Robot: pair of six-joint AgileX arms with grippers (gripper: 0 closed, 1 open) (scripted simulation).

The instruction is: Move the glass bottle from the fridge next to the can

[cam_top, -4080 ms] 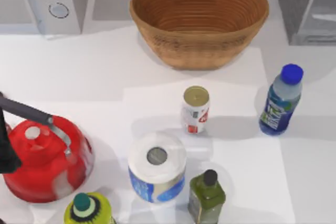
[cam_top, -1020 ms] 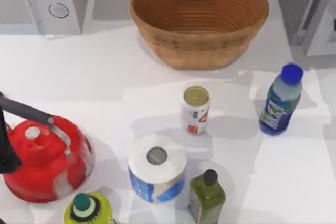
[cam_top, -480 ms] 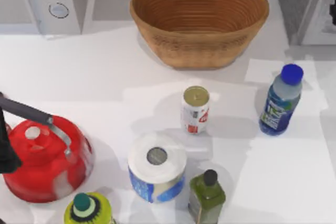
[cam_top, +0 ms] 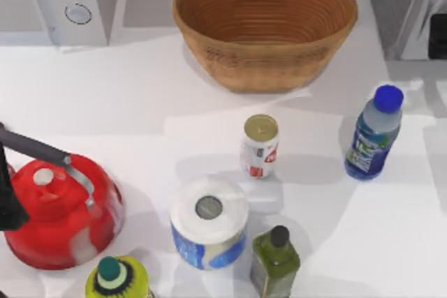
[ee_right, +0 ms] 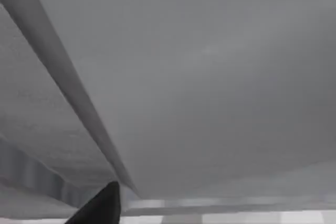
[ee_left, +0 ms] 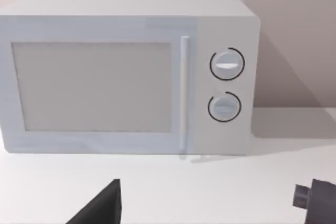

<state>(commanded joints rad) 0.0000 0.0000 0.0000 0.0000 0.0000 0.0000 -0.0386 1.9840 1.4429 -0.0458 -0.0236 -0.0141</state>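
**A:** Which step is in hand?

**B:** Start with the biggest thing, the fridge (cam_top: 388,5) at the far right corner of the surface (cam_top: 126,102). The right gripper (cam_top: 438,36) is up against it at the right edge, and its wrist view looks along a grey panel from very close. So I judge this to be the fridge part of the job. That fits two stages: reaching in for the bottle, or dealing with the door after the bottle is out. I cannot settle which.

**A:** And its jaws?

**B:** I cannot tell whether they are apart, together or clamped on anything.

**A:** The other arm?

**B:** The left arm (cam_top: 8,204) is parked at the left edge beside the red kettle (cam_top: 59,211). Its jaws I cannot judge either.

**A:** Where is the glass bottle?

**B:** The fridge's inside is hidden, so I cannot place it there. A green bottle (cam_top: 275,262) with a dark cap stands upright at the near edge. It is near the can (cam_top: 260,146) but apart from it, on the can's near side. I cannot say whether it is glass.

**A:** What does the next move call for?

**B:** Whatever comes next, the right arm needs a careful path around the fridge. The open space just to the can's right would suit a bottle.
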